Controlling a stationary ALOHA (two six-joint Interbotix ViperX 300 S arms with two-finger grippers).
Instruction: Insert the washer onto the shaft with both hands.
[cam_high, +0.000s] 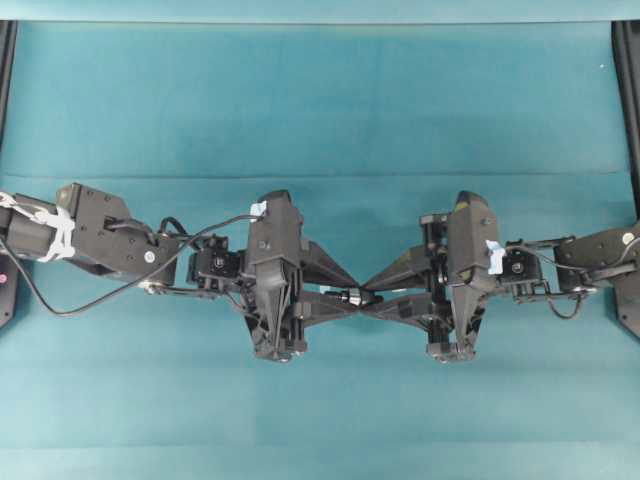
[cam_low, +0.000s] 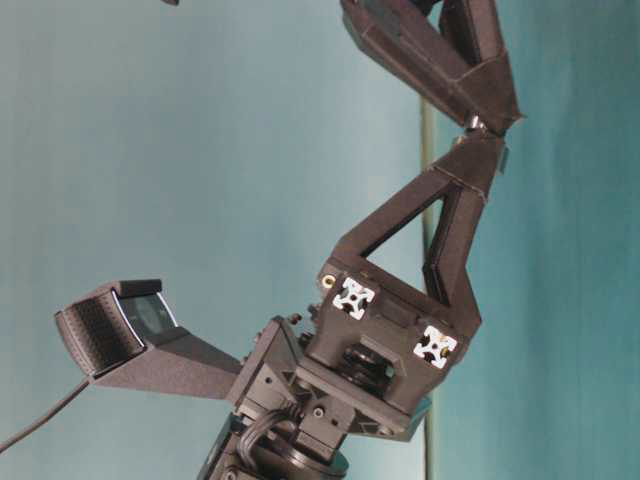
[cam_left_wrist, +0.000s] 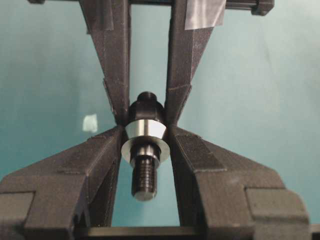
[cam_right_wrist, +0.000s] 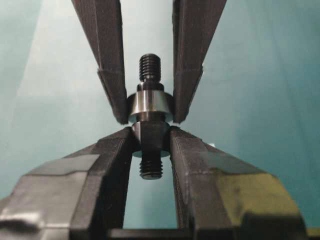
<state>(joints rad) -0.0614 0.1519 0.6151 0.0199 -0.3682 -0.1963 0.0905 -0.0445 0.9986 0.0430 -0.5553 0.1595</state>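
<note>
Both grippers meet tip to tip above the middle of the cloth. My left gripper (cam_left_wrist: 146, 134) is shut on the silvery washer (cam_left_wrist: 145, 129), which sits around the dark shaft (cam_left_wrist: 145, 175). The shaft's threaded end points toward the left wrist camera. My right gripper (cam_right_wrist: 151, 133) is shut on the shaft's thick dark collar (cam_right_wrist: 150, 139). Just beyond it the washer (cam_right_wrist: 149, 107) rests against the collar, with the far threaded end (cam_right_wrist: 150, 67) sticking out past it. From overhead the left gripper (cam_high: 350, 296) and right gripper (cam_high: 376, 296) face each other.
A teal cloth (cam_high: 320, 100) covers the table. Black frame rails run along the left edge (cam_high: 7, 70) and right edge (cam_high: 628, 80). A small pale scrap (cam_left_wrist: 90, 122) lies on the cloth. In the table-level view a wrist camera (cam_low: 115, 330) juts out at lower left.
</note>
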